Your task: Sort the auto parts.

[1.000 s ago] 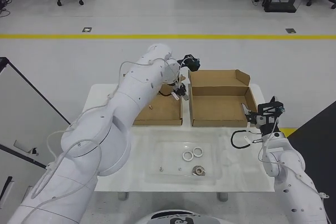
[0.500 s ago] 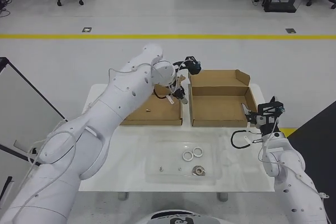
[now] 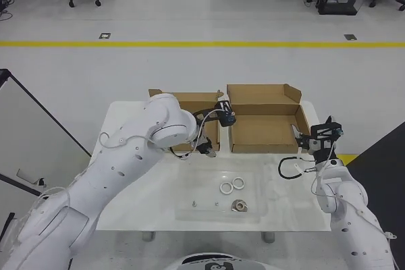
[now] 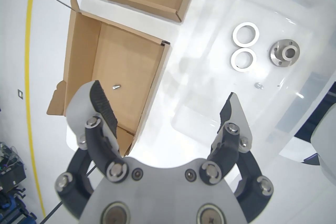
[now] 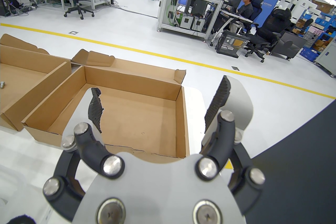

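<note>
Two white rings [image 3: 225,187] [image 3: 239,181], a metal flange [image 3: 239,206] and two small screws [image 3: 194,202] lie in a clear tray [image 3: 256,212] at the table's near middle. My left gripper [image 3: 209,150] hangs open and holds nothing, over the front edge of the left cardboard box [image 3: 189,102]. From the left wrist, the gripper [image 4: 164,92] looks down on the rings [image 4: 246,35], the flange [image 4: 284,52] and a screw [image 4: 115,87] lying in the left box [image 4: 123,57]. My right gripper [image 5: 159,86] stands open and holds nothing at the right box's [image 5: 136,114] near right corner.
The right cardboard box [image 3: 264,131] has nothing in it. Both boxes stand side by side at the table's far side, flaps up. Bare white tabletop [image 3: 125,128] lies left of the boxes and around the tray.
My left arm has drawn back from over the left box toward the tray, its gripper now lower and nearer. The right arm has kept still.
</note>
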